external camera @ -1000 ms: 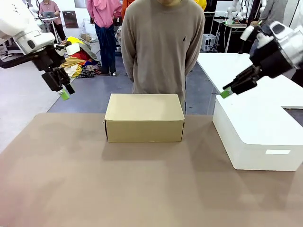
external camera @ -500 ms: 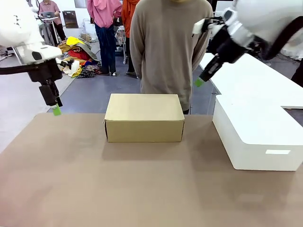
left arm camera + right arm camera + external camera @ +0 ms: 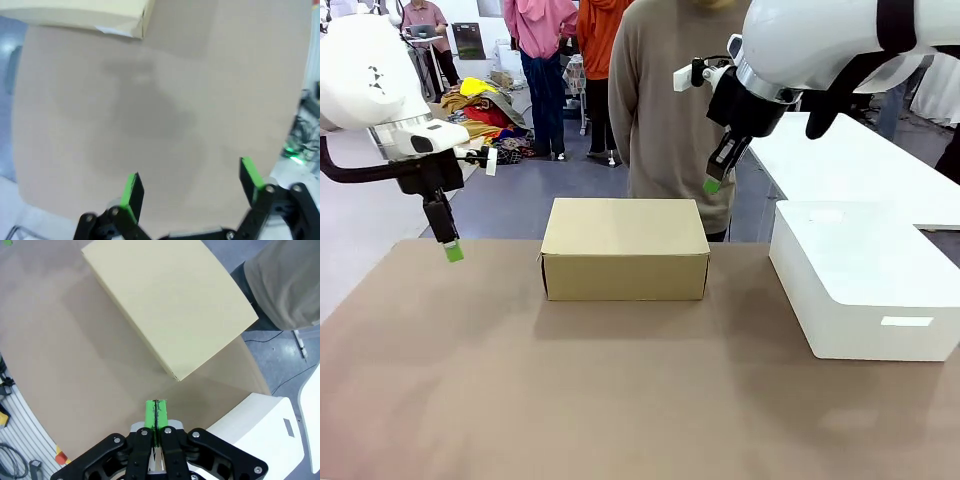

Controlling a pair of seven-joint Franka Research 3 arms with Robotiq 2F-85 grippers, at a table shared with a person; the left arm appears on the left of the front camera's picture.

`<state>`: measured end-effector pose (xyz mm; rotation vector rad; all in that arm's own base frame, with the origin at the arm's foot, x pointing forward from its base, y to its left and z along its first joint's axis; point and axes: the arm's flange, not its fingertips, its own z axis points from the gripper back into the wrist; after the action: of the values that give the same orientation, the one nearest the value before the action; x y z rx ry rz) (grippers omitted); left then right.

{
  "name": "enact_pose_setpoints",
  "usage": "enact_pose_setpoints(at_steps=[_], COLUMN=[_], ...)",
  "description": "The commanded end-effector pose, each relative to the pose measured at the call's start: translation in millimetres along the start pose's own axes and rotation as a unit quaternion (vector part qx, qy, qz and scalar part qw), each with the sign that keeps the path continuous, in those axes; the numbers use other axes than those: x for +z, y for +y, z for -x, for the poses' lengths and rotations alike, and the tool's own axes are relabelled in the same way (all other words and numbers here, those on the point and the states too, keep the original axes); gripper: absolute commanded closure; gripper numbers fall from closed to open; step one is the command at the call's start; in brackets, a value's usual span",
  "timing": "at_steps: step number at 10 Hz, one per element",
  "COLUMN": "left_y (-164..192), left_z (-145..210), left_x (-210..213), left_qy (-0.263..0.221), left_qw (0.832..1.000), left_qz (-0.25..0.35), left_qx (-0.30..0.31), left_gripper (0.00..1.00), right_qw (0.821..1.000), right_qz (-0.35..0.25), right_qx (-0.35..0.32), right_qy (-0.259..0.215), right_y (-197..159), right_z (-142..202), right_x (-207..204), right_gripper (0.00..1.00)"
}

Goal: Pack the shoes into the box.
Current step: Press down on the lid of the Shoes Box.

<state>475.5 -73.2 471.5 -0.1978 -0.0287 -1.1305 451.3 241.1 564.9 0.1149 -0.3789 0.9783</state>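
Left gripper (image 3: 452,250): hangs above the table's left rear corner, fingers pointing down, well apart from the box. In the left wrist view the left gripper (image 3: 192,187) has its two green pads spread wide with nothing but bare tabletop between them; it holds nothing. A corner of the box (image 3: 85,17) shows at the top edge of that view.

Right gripper (image 3: 713,183): raised in the air above and just off the box's right front corner, in front of the person's torso, fingers angled down and to the left. In the right wrist view the right gripper (image 3: 156,415) has its green pads pressed flat together, with only a thin dark seam between them and nothing clamped. It touches neither the box nor the person.

The box (image 3: 625,248): brown cardboard, lid flat and closed, sitting squarely on the table (image 3: 620,400) toward the far edge, about centred between the two arms. In the right wrist view the box (image 3: 170,305) lies below the closed fingers, lid uppermost, its near corner pointing toward the gripper.

White box (image 3: 860,285): larger, rounded corners, on the table's right side, apart from the cardboard box with a strip of tabletop between them.

Person (image 3: 675,100): stands at the far edge directly behind the box, in a grey-brown long-sleeved top. Their hands are hidden from view.
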Motion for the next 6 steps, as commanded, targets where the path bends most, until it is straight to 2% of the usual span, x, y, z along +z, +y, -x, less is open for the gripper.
enact_pose_setpoints(at_steps=[1, 6], left_y=[-3.4, -3.4], left_z=[0.8, 0.8], left_x=[4.0, 4.0], left_qy=[-0.002, -0.002], left_qw=[1.000, 1.000], left_qz=[0.013, 0.013], left_qx=[-0.010, -0.010], left_gripper=[0.00, 0.00], right_qw=[1.000, 1.000], right_qz=[0.003, 0.003], right_qx=[0.002, 0.002], right_qy=[-0.011, -0.011], right_y=[-1.2, -1.2], right_z=[8.6, 8.6], right_x=[5.5, 5.5], right_gripper=[1.00, 1.00])
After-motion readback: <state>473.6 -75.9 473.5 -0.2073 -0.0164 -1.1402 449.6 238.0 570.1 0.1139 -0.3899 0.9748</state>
